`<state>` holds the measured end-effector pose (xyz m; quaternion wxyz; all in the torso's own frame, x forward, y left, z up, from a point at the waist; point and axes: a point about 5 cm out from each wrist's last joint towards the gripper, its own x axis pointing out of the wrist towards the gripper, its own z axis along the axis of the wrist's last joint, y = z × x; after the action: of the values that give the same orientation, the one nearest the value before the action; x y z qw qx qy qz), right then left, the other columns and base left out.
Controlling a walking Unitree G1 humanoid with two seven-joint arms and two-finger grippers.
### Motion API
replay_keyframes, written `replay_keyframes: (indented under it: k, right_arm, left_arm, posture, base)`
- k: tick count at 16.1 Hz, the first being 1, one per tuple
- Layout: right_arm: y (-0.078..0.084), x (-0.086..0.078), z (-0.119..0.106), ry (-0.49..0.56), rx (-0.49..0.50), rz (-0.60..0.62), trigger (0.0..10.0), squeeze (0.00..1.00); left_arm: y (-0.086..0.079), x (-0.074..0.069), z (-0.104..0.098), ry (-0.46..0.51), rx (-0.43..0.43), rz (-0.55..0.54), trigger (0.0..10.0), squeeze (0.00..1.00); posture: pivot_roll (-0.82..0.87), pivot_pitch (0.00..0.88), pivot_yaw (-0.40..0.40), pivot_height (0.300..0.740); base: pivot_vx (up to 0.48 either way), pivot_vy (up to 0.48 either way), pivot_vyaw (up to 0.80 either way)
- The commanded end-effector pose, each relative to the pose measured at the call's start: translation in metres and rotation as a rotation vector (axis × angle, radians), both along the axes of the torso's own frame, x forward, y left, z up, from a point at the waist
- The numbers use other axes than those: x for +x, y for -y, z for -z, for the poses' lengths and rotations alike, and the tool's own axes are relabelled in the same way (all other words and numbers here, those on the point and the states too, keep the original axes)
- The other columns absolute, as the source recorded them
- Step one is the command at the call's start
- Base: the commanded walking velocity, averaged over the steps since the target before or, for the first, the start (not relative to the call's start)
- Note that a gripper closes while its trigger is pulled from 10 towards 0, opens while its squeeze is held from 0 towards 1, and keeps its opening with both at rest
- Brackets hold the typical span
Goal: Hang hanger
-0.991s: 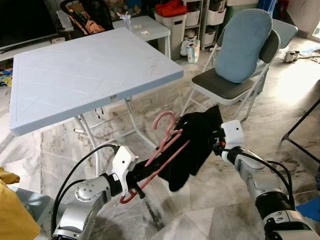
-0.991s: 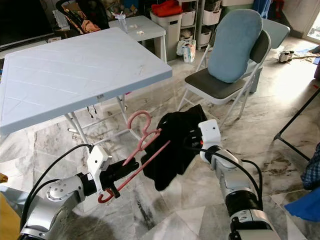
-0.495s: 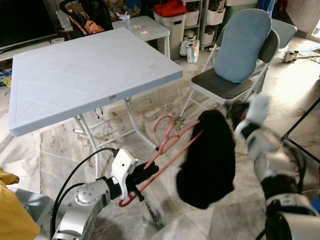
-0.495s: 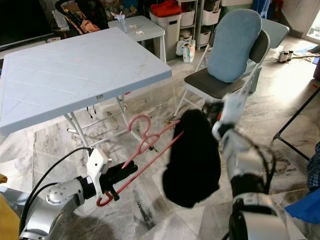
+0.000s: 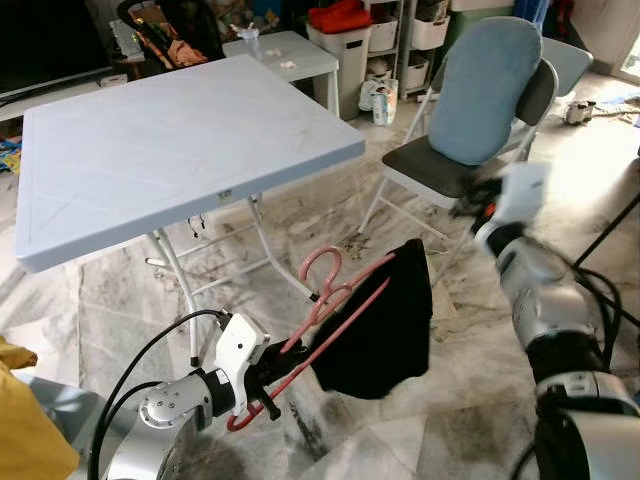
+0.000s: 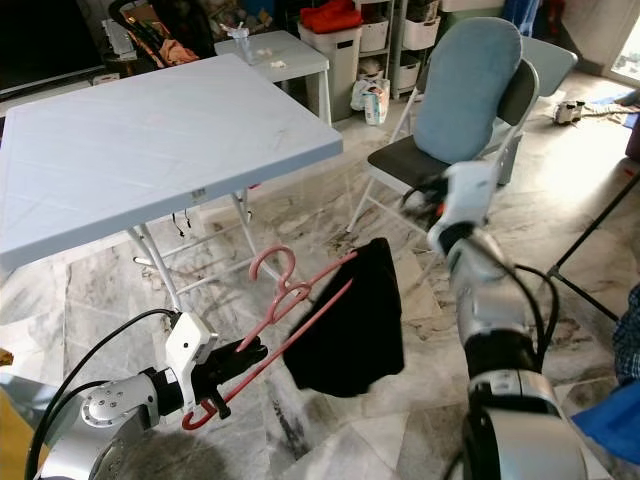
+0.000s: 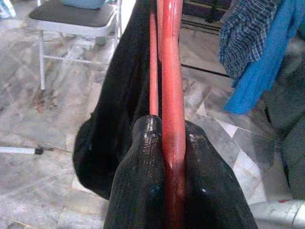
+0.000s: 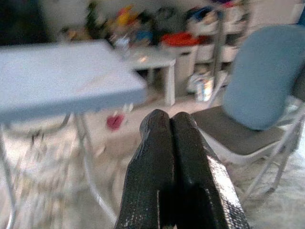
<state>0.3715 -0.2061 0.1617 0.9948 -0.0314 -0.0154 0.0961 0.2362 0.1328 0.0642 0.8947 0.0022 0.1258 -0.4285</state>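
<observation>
A pink hanger sticks up and to the right from my left gripper, which is shut on its lower end; in the left wrist view the black fingers pinch the pink bar. A black garment is draped over the hanger's far arm and hangs free above the marble floor. My right gripper is raised in front of the chair seat, apart from the garment. Its fingers are pressed together, holding nothing.
A light blue folding table stands ahead on the left. A folding chair with a blue cushion is ahead on the right. A black rack leg crosses the far right. Shelves and bins line the back wall.
My right gripper has let go of the black garment and swung up toward the chair. The garment now hangs from the hanger alone. My left gripper has dropped slightly with the hanger.
</observation>
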Motion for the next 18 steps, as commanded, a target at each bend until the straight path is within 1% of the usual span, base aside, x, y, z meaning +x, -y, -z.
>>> replay_keyframes:
  k: [1,2,3,4,5,7,8,9,10,11,13,15,18]
  right_arm:
    - [0.003,-0.005,0.013,-0.063,-0.083,-0.042,10.0,0.0]
    - [0.007,-0.008,0.02,-0.099,-0.132,-0.059,10.0,0.0]
    - [0.012,-0.013,0.031,-0.171,-0.157,-0.077,10.0,0.0]
    - [0.019,-0.018,0.039,-0.224,-0.16,-0.085,10.0,1.0]
    - [0.021,-0.022,0.046,-0.261,-0.185,-0.105,10.0,1.0]
    - [0.016,-0.028,0.054,-0.305,-0.185,-0.184,10.0,1.0]
    - [0.011,-0.031,0.06,-0.332,-0.205,-0.238,10.0,1.0]
    - [0.006,-0.033,0.064,-0.337,-0.248,-0.285,10.0,1.0]
    - [0.001,-0.033,0.065,-0.307,-0.29,-0.299,10.0,1.0]
    - [-0.002,-0.03,0.06,-0.25,-0.315,-0.275,10.0,1.0]
    - [-0.005,-0.026,0.054,-0.184,-0.355,-0.24,10.0,1.0]
    - [-0.006,-0.024,0.052,-0.162,-0.379,-0.221,10.0,1.0]
    - [-0.006,-0.023,0.056,-0.166,-0.401,-0.208,10.0,1.0]
  left_arm:
    - [-0.003,0.006,-0.016,0.083,-0.015,-0.02,0.0,0.0]
    - [-0.003,0.008,-0.016,0.093,-0.014,-0.033,0.0,0.0]
    - [-0.004,0.01,-0.018,0.103,-0.015,-0.05,0.0,0.0]
    - [-0.005,0.014,-0.02,0.118,-0.015,-0.068,0.0,0.0]
    - [-0.005,0.016,-0.021,0.13,-0.016,-0.08,0.0,0.0]
    - [-0.005,0.021,-0.025,0.14,-0.022,-0.086,0.0,0.0]
    - [-0.004,0.023,-0.027,0.146,-0.03,-0.083,0.0,0.0]
    - [0.0,0.023,-0.03,0.149,-0.045,-0.07,0.0,0.0]
    - [0.004,0.021,-0.031,0.148,-0.053,-0.047,0.0,0.0]
    - [0.007,0.017,-0.031,0.142,-0.054,-0.022,0.0,0.0]
    - [0.007,0.015,-0.029,0.138,-0.048,-0.012,0.0,0.0]
    - [0.007,0.013,-0.029,0.135,-0.047,-0.004,0.0,0.0]
    - [0.01,0.011,-0.03,0.136,-0.049,0.019,0.0,0.0]
  posture:
    - [-0.1,0.003,0.015,0.74]
    - [-0.1,0.005,0.017,0.74]
    - [-0.1,0.005,0.017,0.74]
    - [-0.1,0.006,0.021,0.74]
    - [-0.11,0.007,0.024,0.74]
    - [-0.11,0.007,0.028,0.74]
    - [-0.11,0.007,0.03,0.74]
    - [-0.1,0.007,0.033,0.74]
    - [-0.1,0.007,0.033,0.74]
    - [-0.1,0.007,0.033,0.74]
    - [-0.09,0.007,0.032,0.74]
    - [-0.09,0.009,0.031,0.74]
    - [-0.1,0.009,0.031,0.74]
  base:
    - [0.0,0.0,0.0]
    - [0.0,0.0,0.0]
    - [0.0,0.0,0.0]
    - [0.0,0.0,0.0]
    - [0.0,0.0,0.0]
    - [0.0,0.0,0.0]
    - [0.0,0.0,0.0]
    - [0.0,0.0,0.0]
    - [0.0,0.0,0.0]
    - [0.0,0.0,0.0]
    - [0.0,0.0,0.0]
    - [0.0,0.0,0.0]
    - [0.0,0.0,0.0]
